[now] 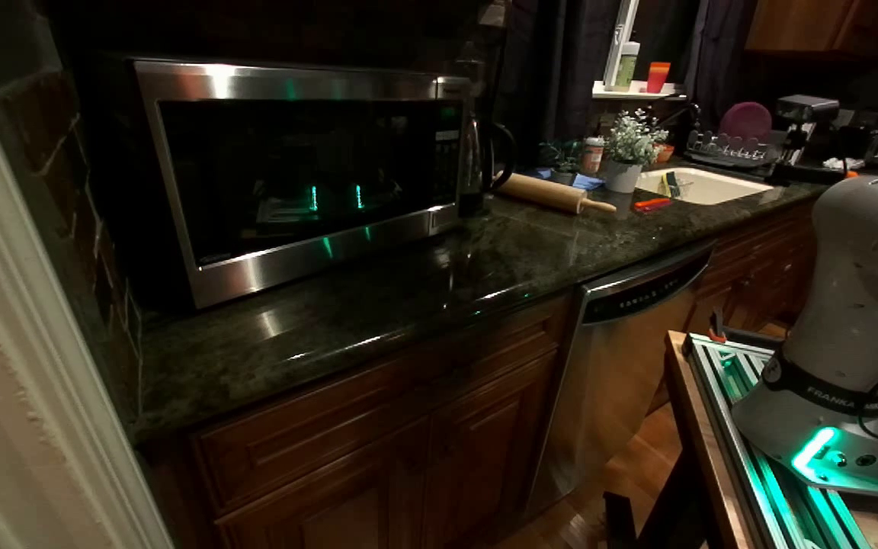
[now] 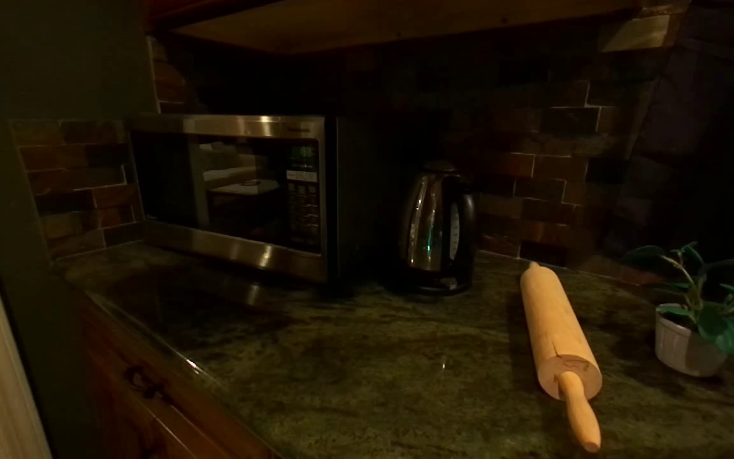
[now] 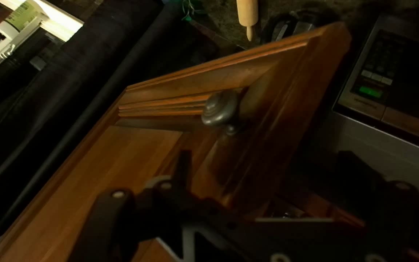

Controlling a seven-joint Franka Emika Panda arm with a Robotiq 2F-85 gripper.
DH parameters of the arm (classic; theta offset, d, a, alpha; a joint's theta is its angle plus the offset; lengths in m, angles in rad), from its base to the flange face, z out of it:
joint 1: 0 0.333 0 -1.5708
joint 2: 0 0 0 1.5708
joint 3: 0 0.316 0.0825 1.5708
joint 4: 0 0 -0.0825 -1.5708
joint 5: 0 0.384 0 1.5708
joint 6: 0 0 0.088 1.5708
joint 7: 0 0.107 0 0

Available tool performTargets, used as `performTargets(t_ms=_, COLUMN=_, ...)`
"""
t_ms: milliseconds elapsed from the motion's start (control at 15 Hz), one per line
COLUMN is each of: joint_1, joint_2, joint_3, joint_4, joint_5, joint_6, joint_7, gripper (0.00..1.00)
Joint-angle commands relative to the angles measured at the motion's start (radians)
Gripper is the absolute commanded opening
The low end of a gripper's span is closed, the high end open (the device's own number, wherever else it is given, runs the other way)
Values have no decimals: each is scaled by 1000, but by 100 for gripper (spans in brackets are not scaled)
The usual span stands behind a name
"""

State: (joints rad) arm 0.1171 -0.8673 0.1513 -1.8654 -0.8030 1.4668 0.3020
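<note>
My gripper is open in the wrist view, its dark fingers wide apart with nothing seen between them. It is nearest to a brown wooden cabinet door with a round metal knob. The knob lies ahead of the fingers, nearer the left one, and appears apart from them. The wrist picture looks upside down and is dark. The gripper is out of view in both exterior views; the arm's lower part shows at the right. A steel and black microwave stands on the counter, also in an exterior view and the wrist view.
A wooden rolling pin and a kettle stand beyond the microwave on the dark stone counter. Potted plants, a sink and a dish rack are farther along. A dishwasher is below. Dark curtains hang beside the door.
</note>
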Motion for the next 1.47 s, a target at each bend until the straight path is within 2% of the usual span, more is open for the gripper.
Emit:
performTargets(t_ms=0, joint_1=-68, joint_2=17, joint_3=12, joint_4=0, joint_5=-27, joint_6=29, joint_7=17, gripper=100)
performTargets(t_ms=200, joint_1=-107, joint_2=29, joint_3=23, joint_4=21, joint_5=-57, joint_6=-1, joint_7=-4, gripper=100)
performTargets(t_ms=533, joint_1=-128, joint_2=23, joint_3=28, joint_4=31, joint_5=-99, joint_6=-25, joint_7=-44, gripper=100)
performTargets(t_ms=1000, joint_1=-117, joint_2=-7, joint_3=34, joint_4=35, joint_5=-135, joint_6=-128, joint_7=-110, gripper=100)
performTargets(t_ms=1400, joint_1=-103, joint_2=-71, joint_3=26, joint_4=14, joint_5=-165, joint_6=-213, joint_7=-117, gripper=100)
